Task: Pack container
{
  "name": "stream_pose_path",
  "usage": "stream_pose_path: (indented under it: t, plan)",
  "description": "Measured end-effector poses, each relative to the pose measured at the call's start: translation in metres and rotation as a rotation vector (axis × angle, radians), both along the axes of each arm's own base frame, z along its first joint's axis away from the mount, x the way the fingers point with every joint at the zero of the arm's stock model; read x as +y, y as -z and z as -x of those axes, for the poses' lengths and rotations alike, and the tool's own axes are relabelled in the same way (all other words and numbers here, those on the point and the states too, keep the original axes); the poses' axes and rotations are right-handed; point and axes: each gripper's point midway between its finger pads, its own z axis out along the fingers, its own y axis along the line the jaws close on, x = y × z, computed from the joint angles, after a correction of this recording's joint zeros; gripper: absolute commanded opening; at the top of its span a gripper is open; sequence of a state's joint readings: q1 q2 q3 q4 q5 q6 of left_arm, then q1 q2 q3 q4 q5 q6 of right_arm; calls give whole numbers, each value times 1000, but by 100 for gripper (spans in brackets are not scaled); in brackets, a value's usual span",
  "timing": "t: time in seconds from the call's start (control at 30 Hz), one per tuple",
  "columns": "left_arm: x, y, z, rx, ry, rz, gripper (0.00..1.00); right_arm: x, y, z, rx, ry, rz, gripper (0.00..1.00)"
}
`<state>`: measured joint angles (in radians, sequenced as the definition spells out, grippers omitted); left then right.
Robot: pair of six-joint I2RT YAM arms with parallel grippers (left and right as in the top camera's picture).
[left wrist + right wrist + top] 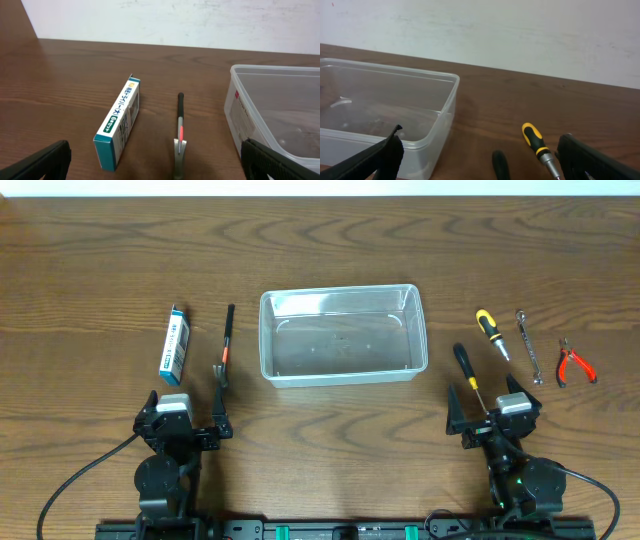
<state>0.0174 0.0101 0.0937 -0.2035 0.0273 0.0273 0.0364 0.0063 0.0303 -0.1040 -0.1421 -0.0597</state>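
Note:
The clear, empty container (340, 292) sits mid-table, its corner showing in the left wrist view (235, 107) and the right wrist view (447, 107). My left gripper (185, 412) (157, 162) is open near the front edge, with a small hammer (224, 355) (180, 132) and a blue-and-white box (175, 343) (119, 122) lying just ahead of it. My right gripper (490, 408) (482, 157) is open too. A black-handled screwdriver (466, 370) (500, 165) lies between its fingers on the table, and a yellow-and-black screwdriver (491, 332) (537, 142) lies beyond.
A silver wrench (528, 345) and red-handled pliers (575, 363) lie at the right of the screwdrivers. Bare wooden tabletop surrounds the container; a pale wall runs behind the table's far edge.

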Motion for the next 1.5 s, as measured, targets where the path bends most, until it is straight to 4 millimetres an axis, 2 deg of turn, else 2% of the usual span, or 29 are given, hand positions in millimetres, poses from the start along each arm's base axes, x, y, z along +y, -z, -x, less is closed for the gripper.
stream_pose_path:
  t: [0.07,0.37,1.5]
  plan:
    - [-2,-9,-6,-71,9,-1,98,-5,1,-1,4,32,2,99]
    - [-7,-7,-8,-90,31,0,98,-20,2,-2,8,116,9,99]
    - [-7,-7,-8,-89,31,0,98,-22,2,-2,8,131,10,99]
